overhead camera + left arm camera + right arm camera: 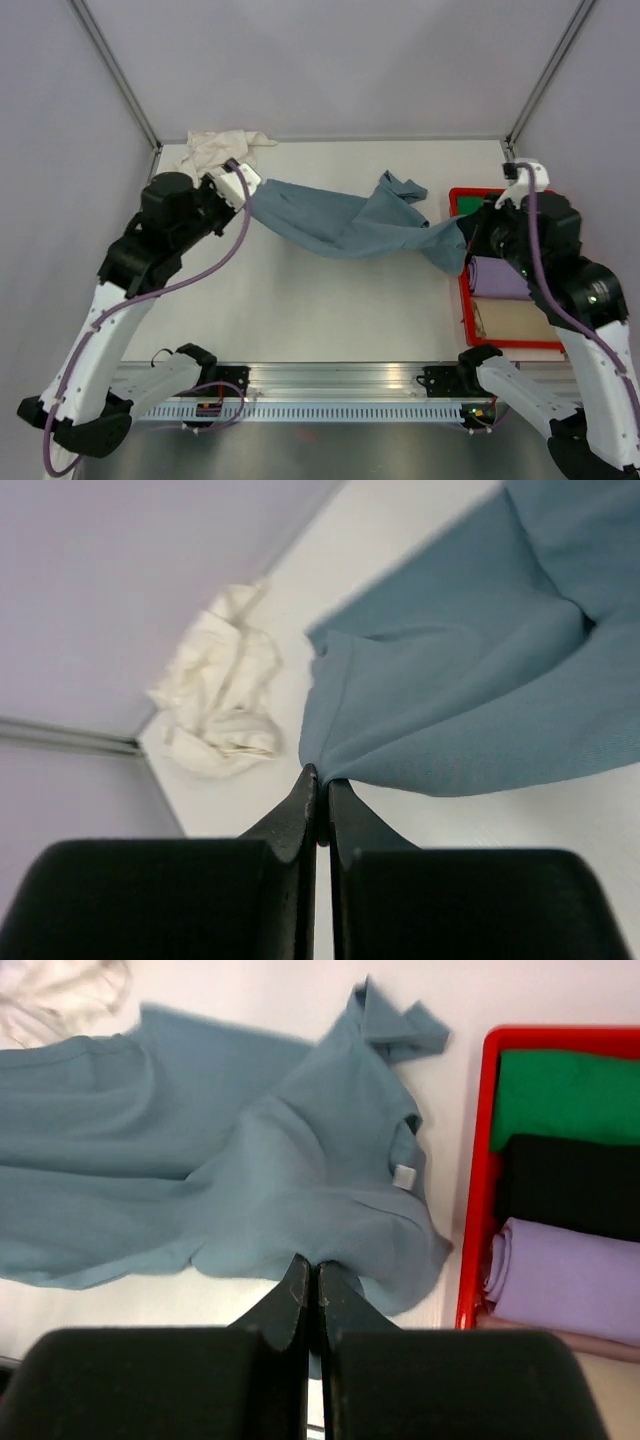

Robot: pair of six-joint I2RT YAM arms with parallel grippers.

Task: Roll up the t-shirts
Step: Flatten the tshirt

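Observation:
A dusty blue-grey t-shirt (340, 225) hangs stretched between both arms above the white table. My left gripper (250, 195) is shut on its left edge; the left wrist view shows the cloth (470, 690) pinched at the fingertips of that gripper (322, 778). My right gripper (466, 245) is shut on the shirt's right end; in the right wrist view the fabric (250, 1170) bunches at the closed tips of this gripper (313, 1263), with a small white label (404, 1176) showing. A crumpled cream-white t-shirt (220, 148) lies at the back left corner, seen as a heap (222, 700) in the left wrist view.
A red crate (462, 290) stands at the right edge, holding rolled garments: green (565, 1095), black (570, 1190) and lilac (570, 1275). Grey walls and a metal frame bound the table at the back and sides.

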